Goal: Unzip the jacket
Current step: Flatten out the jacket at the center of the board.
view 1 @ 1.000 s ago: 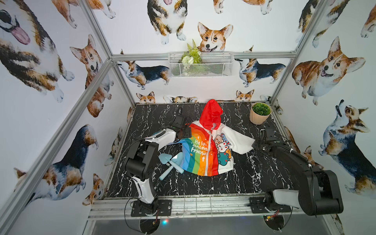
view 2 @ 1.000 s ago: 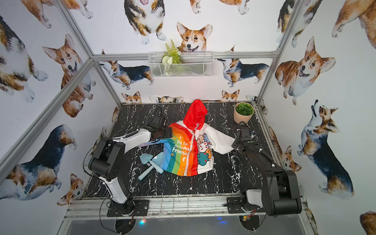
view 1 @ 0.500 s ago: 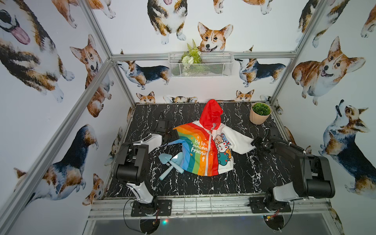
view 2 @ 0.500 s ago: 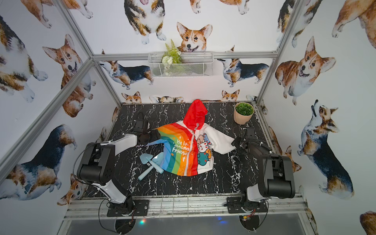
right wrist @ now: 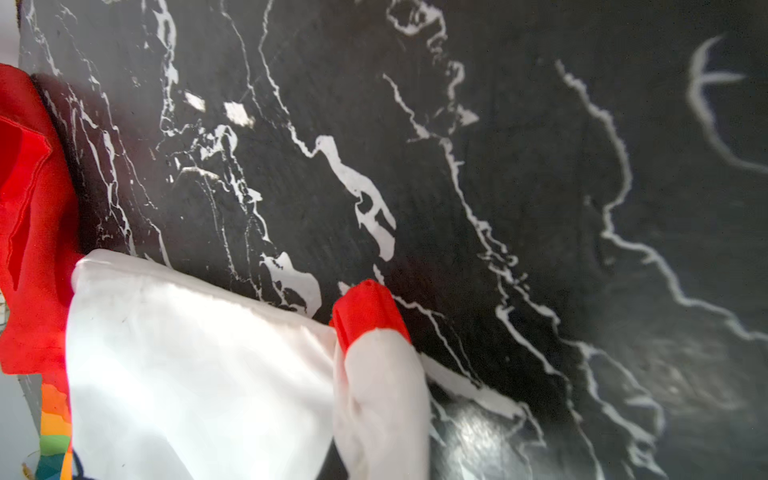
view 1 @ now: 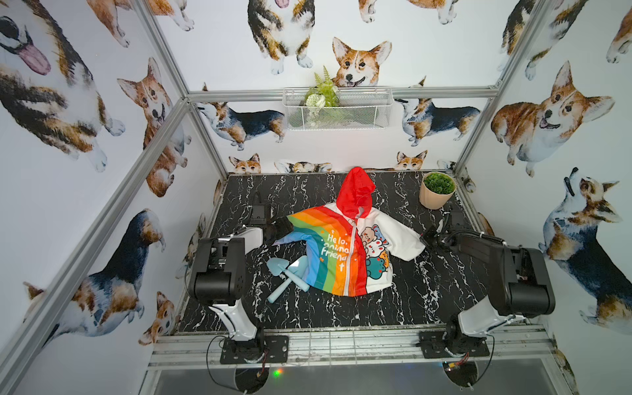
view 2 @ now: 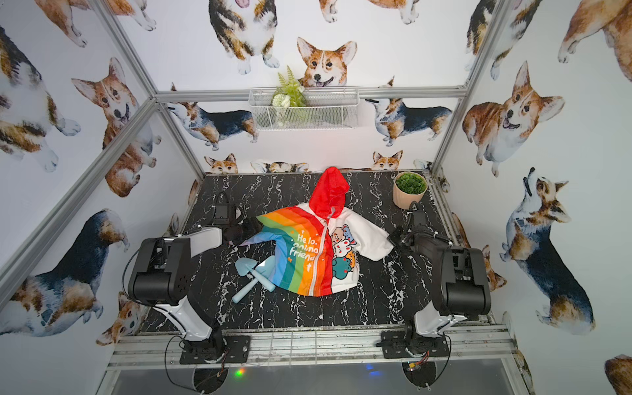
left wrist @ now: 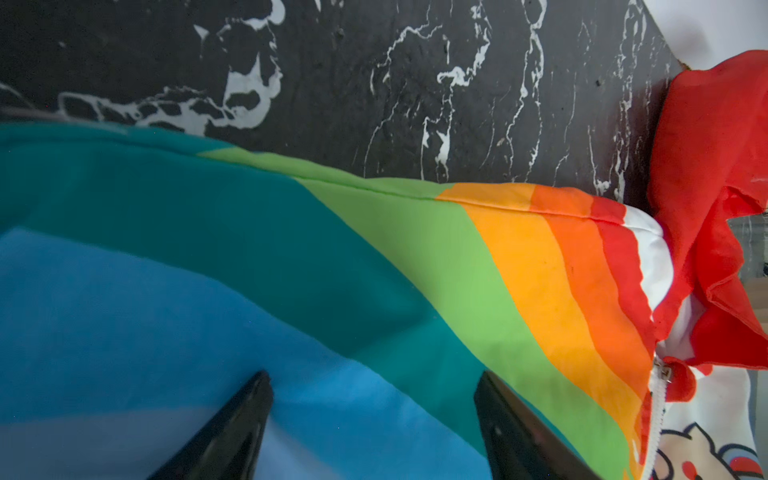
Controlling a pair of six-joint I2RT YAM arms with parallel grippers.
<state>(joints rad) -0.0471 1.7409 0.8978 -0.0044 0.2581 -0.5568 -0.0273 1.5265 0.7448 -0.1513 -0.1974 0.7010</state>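
1. Worktop point(view 1: 427, 290), black marble pattern: pale blue toy shovels point(view 1: 287, 273) lying crossed, touching the rainbow side of the garment.
2. Jacket point(view 1: 342, 260): flat at worktop centre, front up, red hood toward the back wall, white zip closed, slider point(left wrist: 665, 372) at the collar.
3. Left end effector point(left wrist: 372, 376): fingers spread wide over the blue stripe of the rainbow sleeve, gripping nothing.
4. Right end effector point(view 1: 427, 237): closed, at the white sleeve's cuff; hold on cloth not discernible.
5. Potted plant point(view 1: 437, 195): far right corner.
6. Wire basket point(view 1: 337, 109): on back wall, greenery inside.
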